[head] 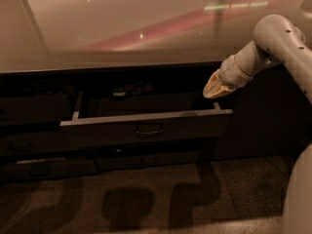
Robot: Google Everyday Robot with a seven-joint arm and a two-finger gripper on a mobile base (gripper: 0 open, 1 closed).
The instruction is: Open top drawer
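Observation:
The top drawer (146, 126) stands pulled out from the dark cabinet under the counter, its wide grey front carrying a small rectangular loop handle (149, 129) at its centre. Thin side rails run back into the cabinet, and a few small items lie at the back of its tray. My gripper (214, 92) hangs at the end of the white arm, just above the drawer's right rear corner and apart from the handle. It holds nothing that I can see.
A glossy counter top (126, 28) runs above the cabinet. Shallower drawer fronts (146, 160) sit below the pulled-out one and to its left. A speckled floor (146, 204) spreads in front, and the robot's white body (297, 199) fills the right edge.

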